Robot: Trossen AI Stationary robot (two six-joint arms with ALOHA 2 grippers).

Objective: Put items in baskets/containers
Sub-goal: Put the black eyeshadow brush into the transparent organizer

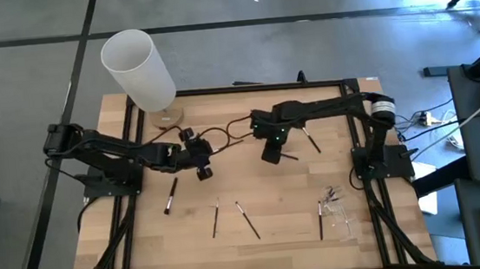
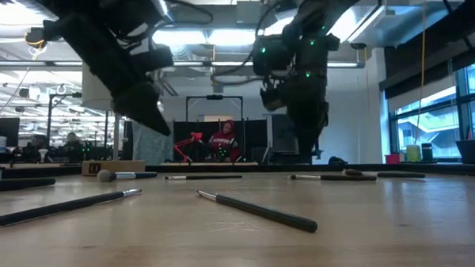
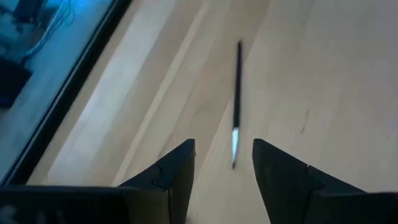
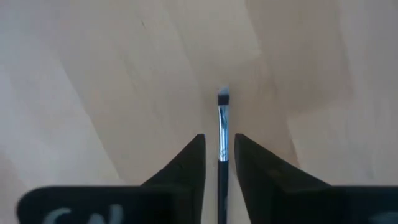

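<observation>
1. The right gripper (image 4: pixel 219 155) was seen mid-surface, fingers narrowly parted around a brush (image 4: pixel 222 134), no pinch discernible.
2. The left gripper (image 3: pixel 222 163) was held spread above another brush (image 3: pixel 236 99).
3. The clear container (image 1: pixel 341 213) sat near the right front corner.

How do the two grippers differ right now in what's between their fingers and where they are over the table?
The right gripper has a thin brush running up between its fingers, its bristle tip poking out ahead; the left gripper has nothing between its fingers, only a brush lying ahead on the table. The right gripper's gap looks narrow; the left's is wider. The right sits near the table's middle, the left toward the white cylinder. Both point toward brushes on the wood.
</observation>
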